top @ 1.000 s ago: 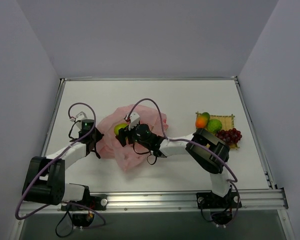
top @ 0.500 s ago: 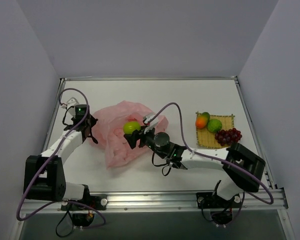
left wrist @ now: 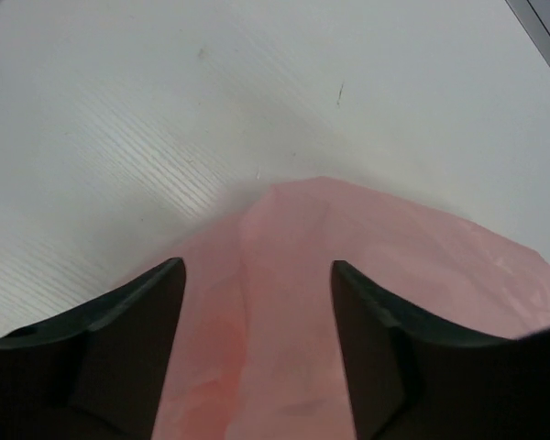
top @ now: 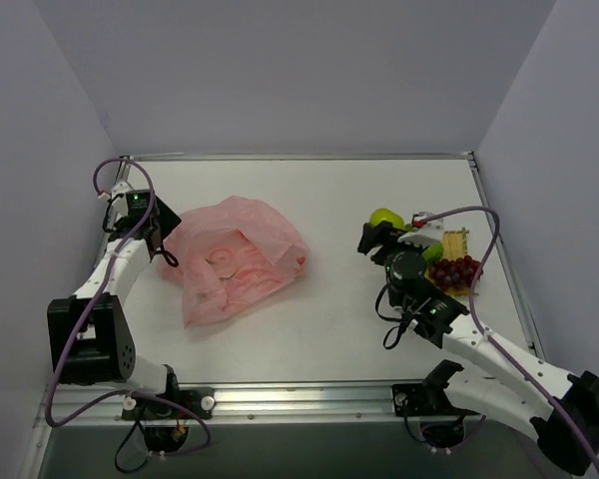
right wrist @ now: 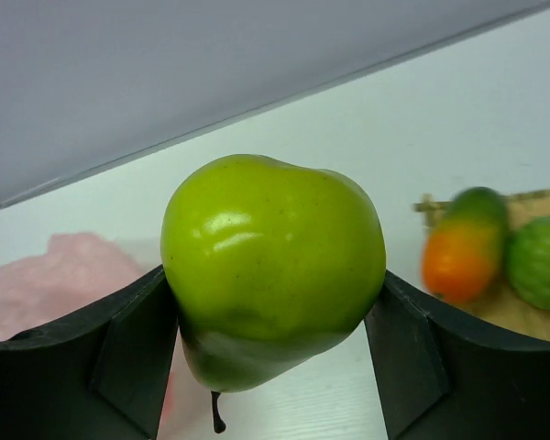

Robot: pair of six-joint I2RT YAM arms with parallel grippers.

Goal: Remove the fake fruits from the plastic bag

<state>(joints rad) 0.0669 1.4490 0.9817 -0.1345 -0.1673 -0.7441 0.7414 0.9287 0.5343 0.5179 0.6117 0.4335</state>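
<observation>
My right gripper (top: 381,231) is shut on a green pear (top: 384,217), held above the table just left of the yellow mat (top: 459,238). In the right wrist view the pear (right wrist: 273,266) fills the gap of the right gripper (right wrist: 273,307), stem pointing down. The orange-red and green mango (right wrist: 463,246), a lime-green fruit (right wrist: 539,261) and a dark red grape bunch (top: 457,271) lie on the mat. The pink plastic bag (top: 235,264) lies slack at the left. My left gripper (left wrist: 257,270) stands open over the bag's edge (left wrist: 348,302), gripping nothing.
A raised metal rim (top: 299,157) runs along the table's far edge, with grey walls behind and to both sides. The left arm (top: 115,274) reaches along the table's left edge. White tabletop (top: 329,299) shows between the bag and the mat.
The right arm has carried the pear out of the bag and rightwards to the mat. The left gripper has opened, let go of the bag and moved back left; the bag has slumped.
</observation>
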